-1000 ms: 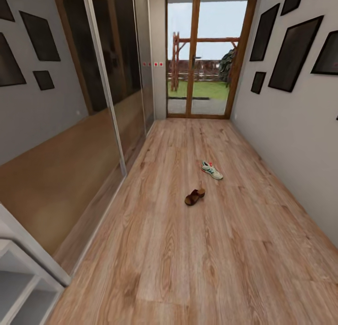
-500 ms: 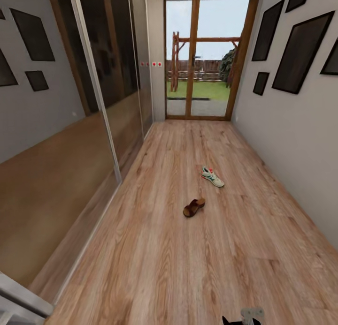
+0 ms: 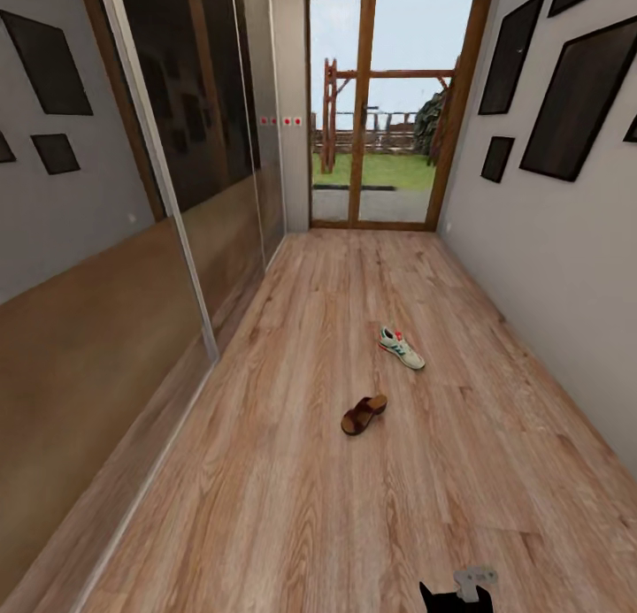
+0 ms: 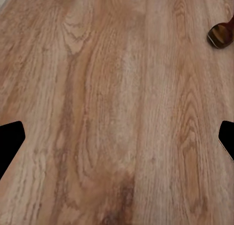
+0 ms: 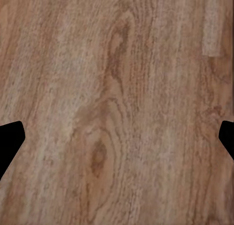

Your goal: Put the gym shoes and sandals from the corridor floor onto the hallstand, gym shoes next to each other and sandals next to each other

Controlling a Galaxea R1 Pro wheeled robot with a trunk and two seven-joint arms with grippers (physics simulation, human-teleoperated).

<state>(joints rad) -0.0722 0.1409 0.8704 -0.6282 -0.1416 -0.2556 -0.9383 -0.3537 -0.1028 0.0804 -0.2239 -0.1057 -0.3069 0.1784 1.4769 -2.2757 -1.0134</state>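
Observation:
One gym shoe [image 3: 402,348], white with green stripes and a red-orange heel, lies on the corridor floor [image 3: 292,507] ahead, right of centre. A brown sandal [image 3: 364,415] lies nearer to me, a short way in front of the sneaker. The same sandal [image 4: 222,34] shows at the edge of the left wrist view, beyond the left gripper [image 4: 117,142], which is open over bare planks. My right gripper [image 5: 117,142] is open too, above bare floor [image 5: 117,88]. The hallstand is out of view.
Mirrored sliding wardrobe doors [image 3: 177,197] line the left side. The right wall [image 3: 548,268] carries dark picture frames. A glazed wooden door [image 3: 380,135] closes the far end. A black and grey part of the robot [image 3: 464,591] pokes in at the bottom edge.
The camera has moved forward down the corridor. The pale shelf unit at lower left has slid out of view, both shoes look nearer, and a part of the robot has come into the bottom edge.

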